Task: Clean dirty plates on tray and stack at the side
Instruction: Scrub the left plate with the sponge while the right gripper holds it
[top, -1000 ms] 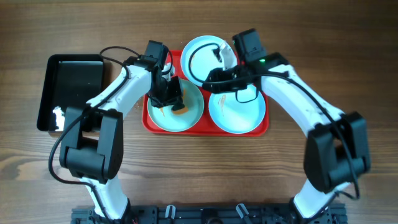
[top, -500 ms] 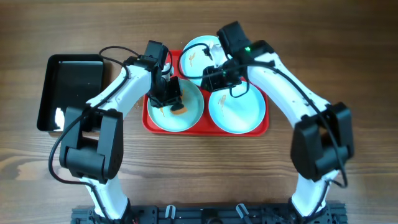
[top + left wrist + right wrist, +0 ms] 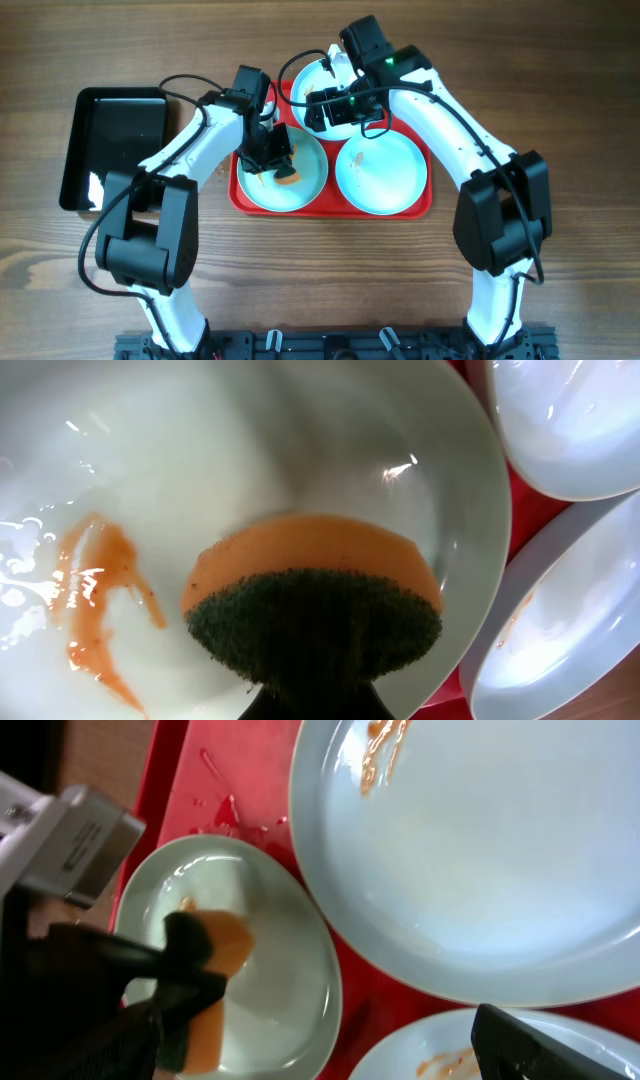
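The left jaws (image 3: 277, 158) are clamped tight on an orange sponge (image 3: 312, 600), scouring face up, pressed into the front-left plate (image 3: 303, 190) on the red tray (image 3: 238, 196). An orange-brown smear (image 3: 96, 610) lies just beside the sponge, so this plate is not yet clean. The right jaws (image 3: 318, 108) stand wide apart with nothing between them, hanging over the near edge of the back plate (image 3: 470, 860), which has a smear (image 3: 385, 745) of its own. The front-right plate (image 3: 385, 178) is also marked. All three plates sit on the tray and none is stacked at the side. The main risk is crowding, since the two wrists work very near each other over the tray's left half, and a sweep of the sponge arm could knock the right one. A plate scrubbed without being pinned may also slide or tip against its neighbour (their rims lie almost touching). If the right jaws close on a shallow, wet-looking rim, they may slip off or drag the plate across the tray. The black tray (image 3: 115, 150) on the desk (image 3: 580, 80) sits well apart.
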Robot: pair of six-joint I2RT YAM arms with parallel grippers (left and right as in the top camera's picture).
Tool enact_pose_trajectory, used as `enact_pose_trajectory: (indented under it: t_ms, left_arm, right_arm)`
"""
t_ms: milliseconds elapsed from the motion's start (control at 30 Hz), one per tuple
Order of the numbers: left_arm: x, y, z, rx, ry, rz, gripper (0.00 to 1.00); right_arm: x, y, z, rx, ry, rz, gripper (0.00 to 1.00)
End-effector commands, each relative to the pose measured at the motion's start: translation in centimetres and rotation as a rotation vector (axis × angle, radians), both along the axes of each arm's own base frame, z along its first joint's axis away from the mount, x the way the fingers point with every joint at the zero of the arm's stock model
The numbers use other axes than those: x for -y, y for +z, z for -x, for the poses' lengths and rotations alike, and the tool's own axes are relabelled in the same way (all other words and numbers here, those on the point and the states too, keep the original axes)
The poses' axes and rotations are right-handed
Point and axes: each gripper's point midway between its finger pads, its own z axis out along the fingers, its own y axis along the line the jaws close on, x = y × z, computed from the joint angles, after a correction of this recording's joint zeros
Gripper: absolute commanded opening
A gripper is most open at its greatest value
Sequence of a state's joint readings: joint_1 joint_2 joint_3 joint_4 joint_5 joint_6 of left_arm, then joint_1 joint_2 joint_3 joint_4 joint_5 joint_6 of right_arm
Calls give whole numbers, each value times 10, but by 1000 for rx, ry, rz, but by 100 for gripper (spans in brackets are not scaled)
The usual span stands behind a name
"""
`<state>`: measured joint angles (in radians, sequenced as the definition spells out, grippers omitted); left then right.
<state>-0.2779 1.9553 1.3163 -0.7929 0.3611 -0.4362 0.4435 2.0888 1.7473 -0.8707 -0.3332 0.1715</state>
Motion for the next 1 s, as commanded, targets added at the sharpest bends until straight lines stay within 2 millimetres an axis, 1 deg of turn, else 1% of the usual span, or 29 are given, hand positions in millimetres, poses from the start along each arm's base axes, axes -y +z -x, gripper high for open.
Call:
enact_pose_trajectory:
  t_ms: [0,33,133,167,200,233,267,367,433,467,500,567,600,667,733,800,833,967]
  left_arm:
    - [-8,-8,3,-18,19,-49,4]
    - [-9,-8,3,-18,19,-52,4]
    - [-9,-8,3,-16,19,-53,4]
    - [-9,-8,2,-15,19,-53,4]
    - [-9,-8,2,-15,19,-53,4]
    - [-9,-8,2,-15,20,-53,4]
    - [-9,-8,2,-15,20,-53,4]
    - [-9,-8,2,-15,19,-53,4]
    - [-9,-8,3,-16,19,-53,4]
    - [-9,-8,3,-17,19,-54,4]
    - [-9,-8,3,-18,19,-54,4]
    - [-9,-8,3,-18,19,-54,4]
    - [-9,-8,3,-18,19,-54,4]
    - [-9,-8,3,-18,19,-54,4]
    - [-9,-8,3,-18,19,-54,4]
    - [-9,-8,3,-17,19,-54,4]
    - [-9,-8,3,-17,19,-54,4]
    - [-11,-9,2,-14,21,-64,4]
  right_arm:
    - [8,-20,6,-19,-20,51,100]
    - [8,-20,6,-21,-21,52,98]
    - [8,-19,5,-18,-24,49,66]
    - [8,-19,6,-21,-22,47,57]
    - [8,-19,6,-20,-21,48,54]
    - [8,-20,6,-14,-11,54,48]
    - [8,-21,5,-5,6,56,45]
    - [7,-26,3,-1,14,57,46]
    - [7,-33,3,-12,13,62,55]
    - [6,-37,5,-22,11,64,55]
    - [4,-43,6,-36,8,68,55]
    - [0,-55,8,-62,-2,70,49]
    - [0,-59,8,-70,-5,76,49]
    - [0,-71,10,-90,-4,86,48]
    - [1,-77,11,-103,-4,93,48]
    - [1,-82,13,-114,2,92,47]
    - [0,-83,14,-119,3,92,44]
    - [-7,-83,18,-124,25,80,42]
